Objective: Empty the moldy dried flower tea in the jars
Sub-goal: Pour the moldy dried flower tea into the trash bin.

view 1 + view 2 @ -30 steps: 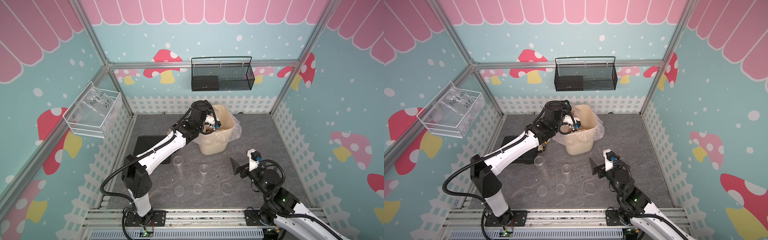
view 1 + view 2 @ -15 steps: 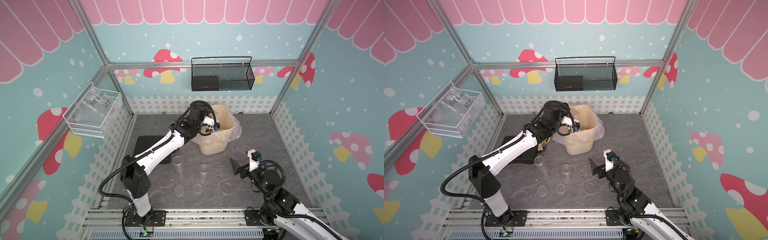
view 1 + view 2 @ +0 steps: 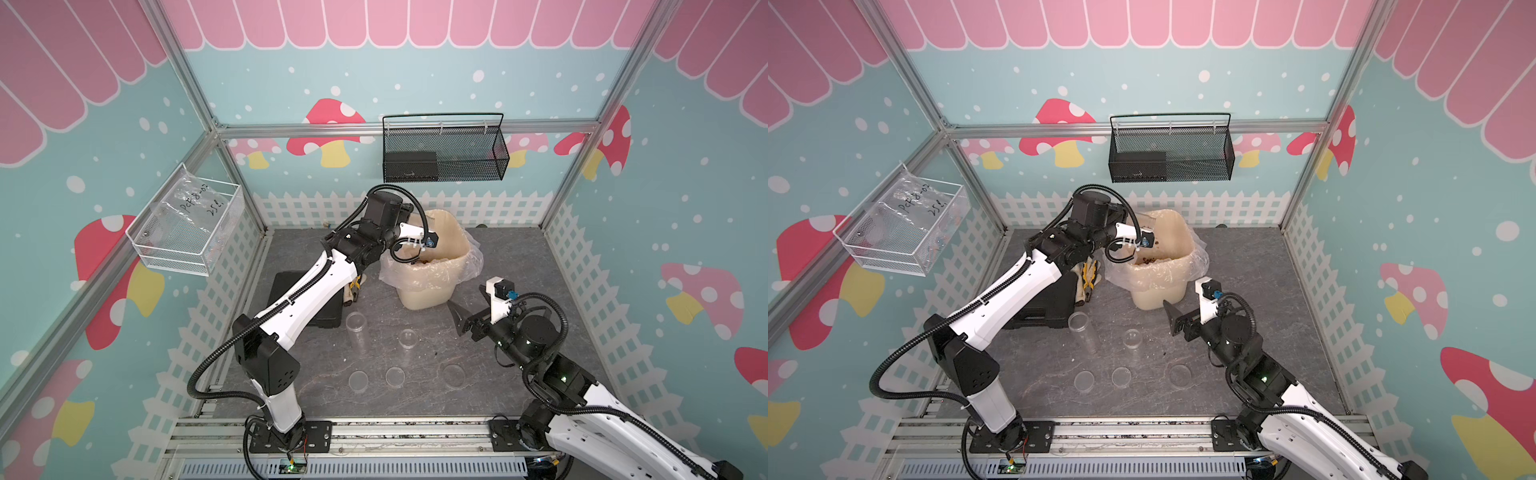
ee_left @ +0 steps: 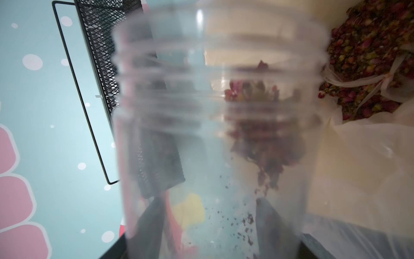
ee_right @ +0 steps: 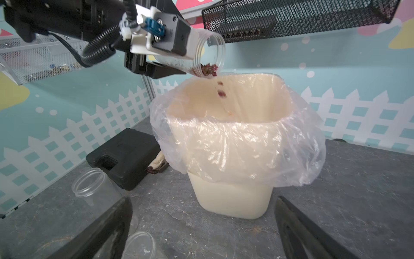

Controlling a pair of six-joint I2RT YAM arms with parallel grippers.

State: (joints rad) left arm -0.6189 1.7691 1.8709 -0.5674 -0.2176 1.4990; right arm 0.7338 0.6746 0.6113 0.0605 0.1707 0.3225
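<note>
Starting at the left edge of the table (image 3: pixel 519 266), you have a black case (image 3: pixel 284 284) lying flat, with a yellow-handled tool (image 3: pixel 1089 274) on a pale cloth just beside its back corner.

Your left gripper (image 4: pixel 210 201) reaches out over the left rim of the cream bin (image 5: pixel 233 201), and its jaws are clamped on the base of a clear jar (image 5: pixel 208 51). That jar is tipped with its open mouth angled down over the bin. A clump of the moldy dried flower tea (image 5: pixel 209 69) sits at the jar's lip, and two buds (image 5: pixel 221 93) are in the air below it, inside the bin's opening. The left wrist view shows a heap of buds (image 4: pixel 363 56) already lying in the bin's clear liner.

Near the middle of the table a tall jar (image 3: pixel 356 328) stands upright, open and empty, in front of the case's right corner. A shorter open jar (image 3: pixel 407 338) stands apart from it to the right. Three round lids (image 3: pixel 358 380) (image 3: pixel 395 377) (image 3: pixel 454 375) lie flat in a row toward the front edge.

The bin stands toward the back edge, about midway across. Your right gripper (image 3: pixel 459 321) hangs just in front of the bin's right corner, jaws spread wide and holding nothing, pointed toward the bin.
</note>
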